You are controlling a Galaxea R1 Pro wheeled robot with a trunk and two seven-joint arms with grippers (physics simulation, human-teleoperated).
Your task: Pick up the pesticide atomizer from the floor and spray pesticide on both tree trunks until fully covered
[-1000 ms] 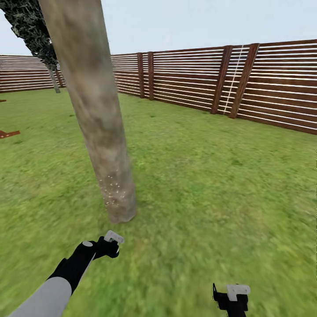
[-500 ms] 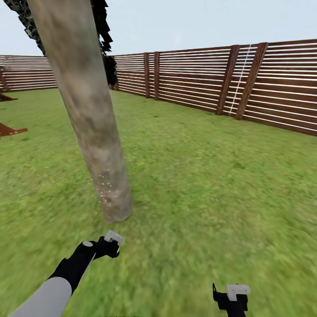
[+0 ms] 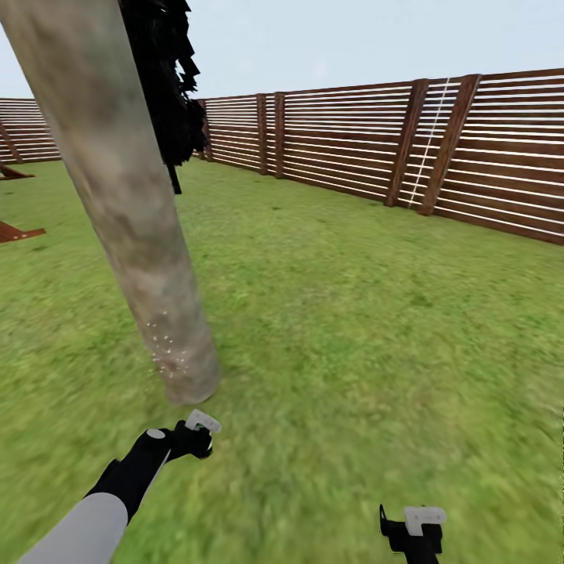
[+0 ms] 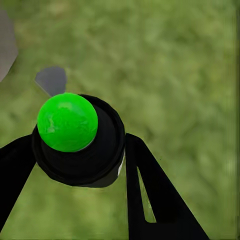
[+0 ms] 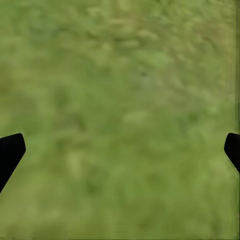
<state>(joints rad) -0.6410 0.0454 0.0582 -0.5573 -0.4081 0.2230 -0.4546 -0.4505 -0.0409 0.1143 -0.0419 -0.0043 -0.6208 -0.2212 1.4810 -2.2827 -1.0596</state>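
The left arm reaches forward and slightly inward, grey upper segment leading to a black forearm and wrist; its left end effector (image 3: 196, 432) has both black fingers (image 4: 150, 195) closed around the pesticide atomizer (image 4: 75, 137), one on each side. The right end effector (image 3: 413, 526) sits low and near the body, pointing down; its fingertips (image 5: 10, 152) are spread wide apart with nothing between them.
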